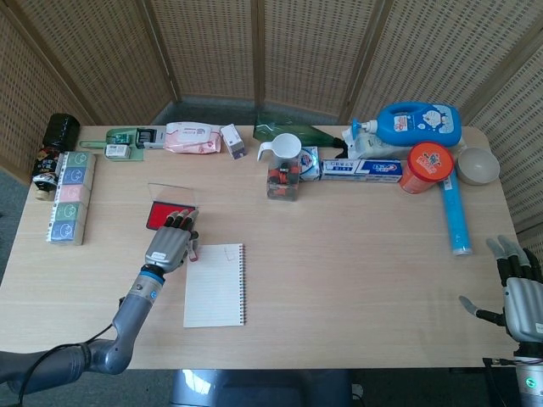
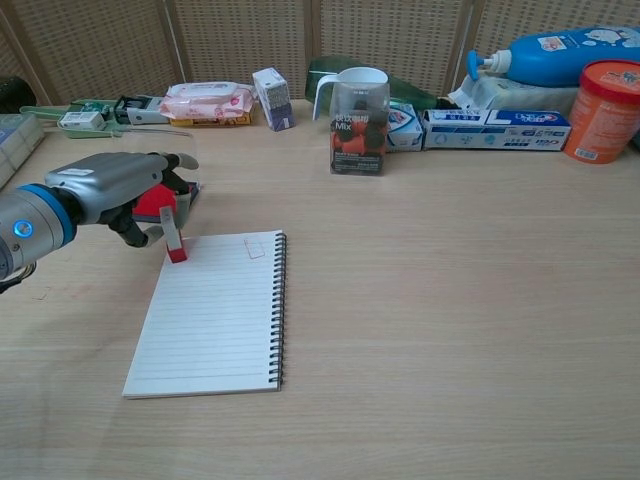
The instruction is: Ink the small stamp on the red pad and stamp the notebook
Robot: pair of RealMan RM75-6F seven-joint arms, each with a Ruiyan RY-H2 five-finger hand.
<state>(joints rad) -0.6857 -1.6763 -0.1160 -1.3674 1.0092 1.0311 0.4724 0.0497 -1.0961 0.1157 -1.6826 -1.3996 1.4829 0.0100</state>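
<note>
My left hand (image 1: 170,245) (image 2: 118,184) holds the small stamp (image 2: 174,235), a pale handle with a red base, upright over the top left corner of the notebook (image 1: 215,285) (image 2: 215,312). The stamp's red base sits at or just above the paper's edge; contact cannot be judged. The red ink pad (image 1: 163,216) (image 2: 152,204) with its clear lid raised lies just behind the hand, partly hidden by it. A faint rectangular outline (image 2: 250,246) shows near the notebook's top. My right hand (image 1: 517,292) hangs off the table's right front corner, fingers spread, holding nothing.
Along the back edge stand a wipes pack (image 1: 192,136), small carton (image 1: 232,141), white jug (image 1: 282,151), snack jar (image 2: 358,130), toothpaste box (image 1: 361,170), blue detergent bottle (image 1: 417,124), orange canister (image 1: 426,167) and bowl (image 1: 477,164). A blue tube (image 1: 455,214) lies at the right, boxed packs (image 1: 70,197) at the left.
</note>
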